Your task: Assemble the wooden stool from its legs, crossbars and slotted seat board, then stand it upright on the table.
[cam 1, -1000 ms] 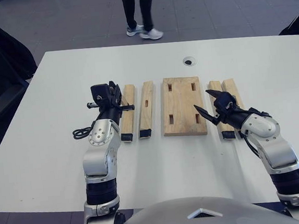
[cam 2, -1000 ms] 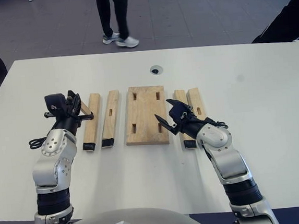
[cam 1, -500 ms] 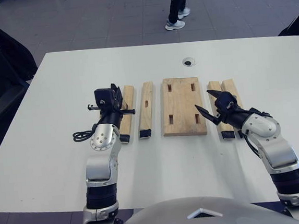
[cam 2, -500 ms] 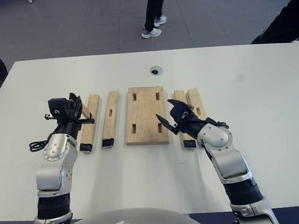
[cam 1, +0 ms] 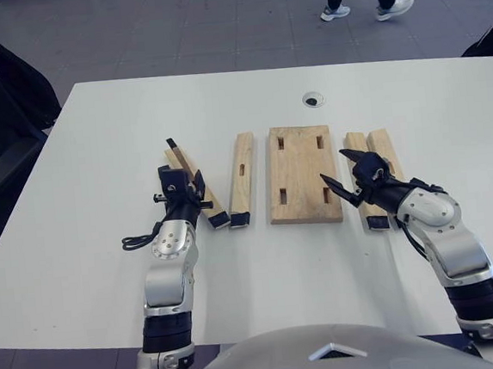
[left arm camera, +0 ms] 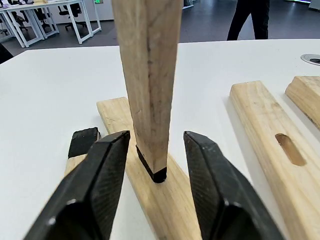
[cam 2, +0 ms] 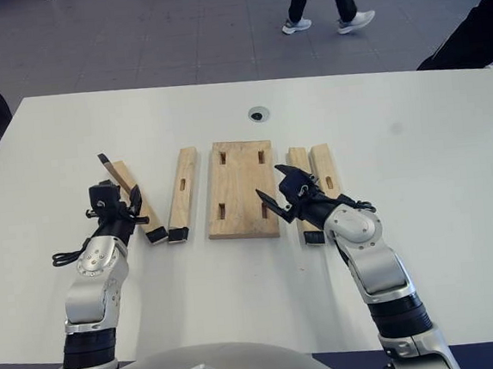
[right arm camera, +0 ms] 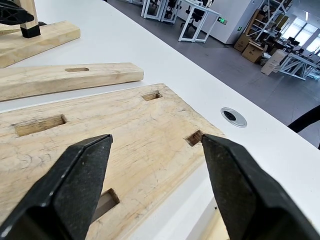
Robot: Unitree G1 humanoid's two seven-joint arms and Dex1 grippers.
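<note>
Left hand (cam 1: 197,193) released, its fingers spread either side of a leg (left arm camera: 150,65) standing on end upon another leg (left arm camera: 160,215) lying beneath. Right hand (cam 1: 332,165) released, hovering at the seat board (cam 1: 301,171)'s near corner.

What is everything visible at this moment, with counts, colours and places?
white rectangular table: one, white, carrying all the parts.
flat wooden seat board with four slots: one, pale wood, table centre.
long wooden stool bars with black end caps: at least five, pale wood; two right of the board, one slotted left of it, one angled farther left, another propped on that one.
round cable hole: one, dark, in the table beyond the board.
left fingers: two, black, open either side of the propped bar.
right fingers: two, black, open above the board's right edge.
</note>
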